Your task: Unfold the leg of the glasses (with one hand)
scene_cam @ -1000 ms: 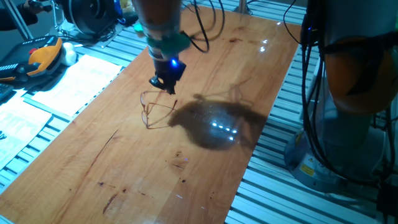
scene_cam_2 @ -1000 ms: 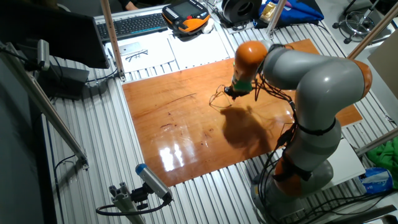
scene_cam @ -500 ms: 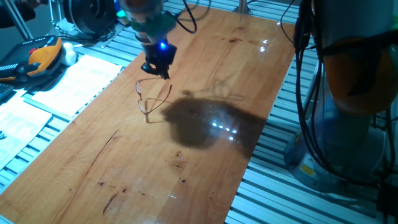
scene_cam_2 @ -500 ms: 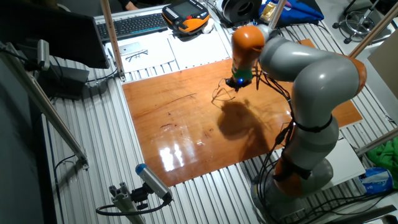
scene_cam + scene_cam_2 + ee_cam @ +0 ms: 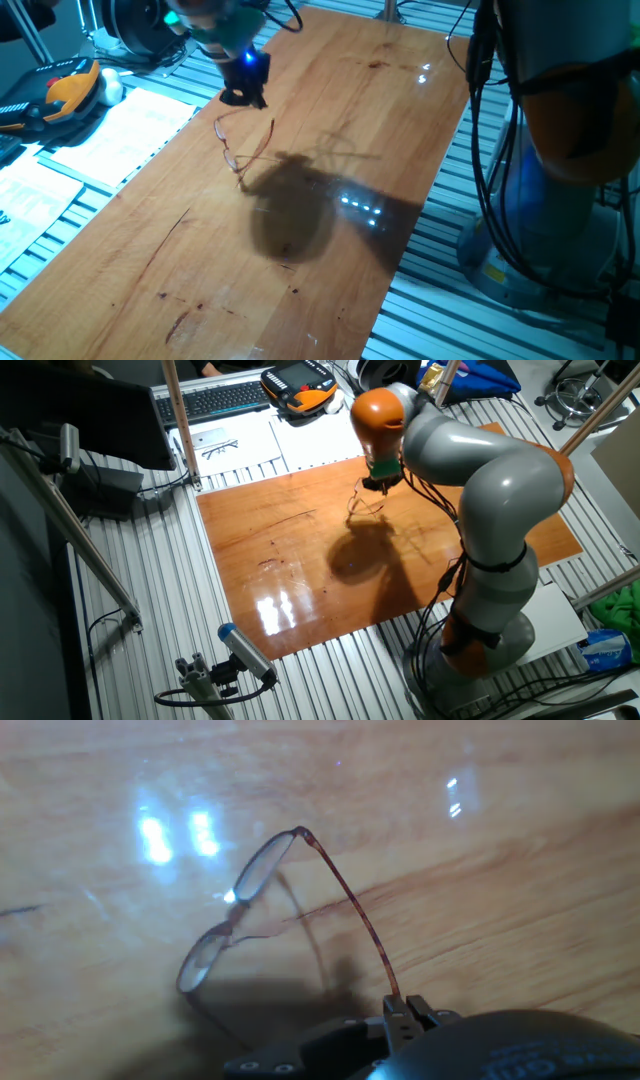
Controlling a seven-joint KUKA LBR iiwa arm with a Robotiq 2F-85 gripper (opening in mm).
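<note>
The glasses (image 5: pixel 243 150) hung from the hand over the wooden counter (image 5: pixel 330 250), near its far edge in the one fixed view, close to the white papers (image 5: pixel 115 125) that sat beside that edge. The hand (image 5: pixel 243 96) was just above them, with its blue light glowing. The thick orange arm (image 5: pixel 378 420) reached down to it from the big gray robot (image 5: pixel 500 530).

In the hand view, the glasses (image 5: pixel 235 920) showed two clear oval lenses in a thin reddish-brown frame. One slim leg (image 5: pixel 350 905) ran from the corner of one lens straight back to the fingers (image 5: pixel 405 1012). The tip of that leg sat right between the fingers, which were closed tight on it. The leg stuck out away from the lenses. The other leg looked like a thin dark line under the lenses, but it was hard to see well.

In the other fixed view, the glasses (image 5: pixel 365 505) were tiny thin loops just under the hand (image 5: pixel 378 482). A dark shadow of the arm lay on the counter (image 5: pixel 300 560) beside them. A keyboard (image 5: pixel 215 400) and an orange and black controller (image 5: pixel 298 385) sat past the far edge of the counter.
</note>
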